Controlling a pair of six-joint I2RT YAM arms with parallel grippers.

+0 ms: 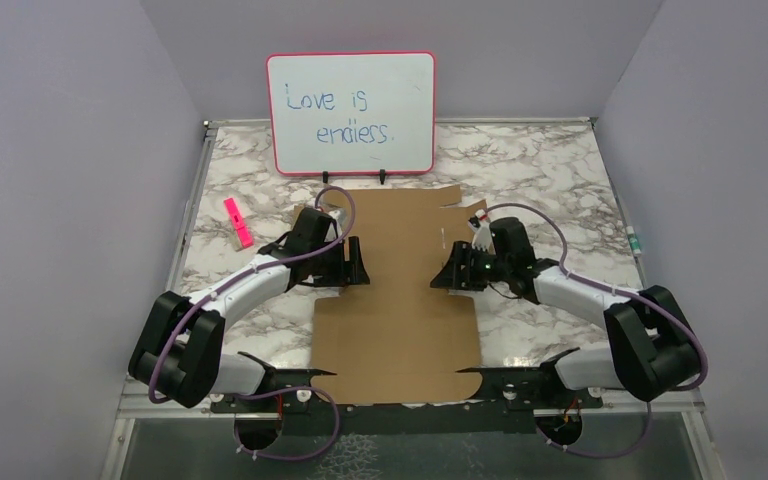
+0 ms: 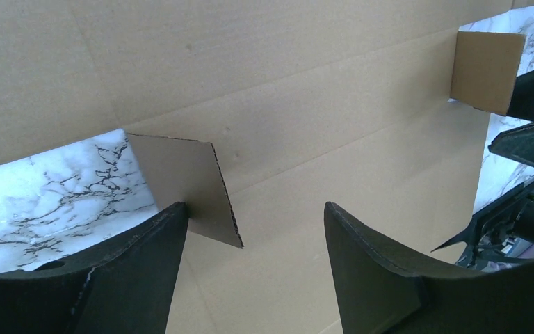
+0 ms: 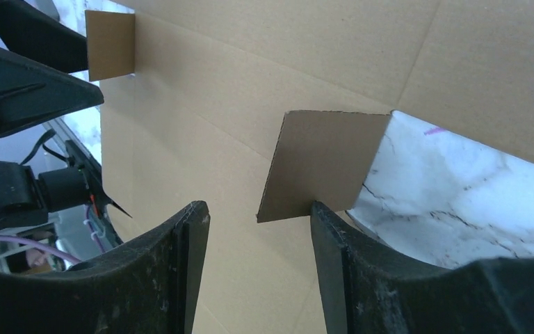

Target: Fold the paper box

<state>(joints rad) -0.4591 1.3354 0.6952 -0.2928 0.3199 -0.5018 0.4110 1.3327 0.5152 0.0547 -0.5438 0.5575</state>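
- A plain brown die-cut cardboard sheet, the paper box [image 1: 395,310], lies flat mid-worktop [image 1: 550,170], reaching the near edge.
- The jaws of the left gripper [image 1: 355,264] and right gripper [image 1: 443,274] are spread, each beside a raised side flap [image 2: 181,181], pinching nothing.
- Risk: unheld flaps may spring flat, and uneven pushing may skew the sheet.

Left arm [image 1: 235,288] and right arm [image 1: 585,290] both reach in from the near edge of the counter [image 1: 550,170], elbows low and outboard, forearms angled toward its middle. Left tool [image 1: 357,262] and right tool [image 1: 447,272] face each other, well apart, low over the surface. Wrist views show both sets of jaws standing apart, nothing clamped between them.
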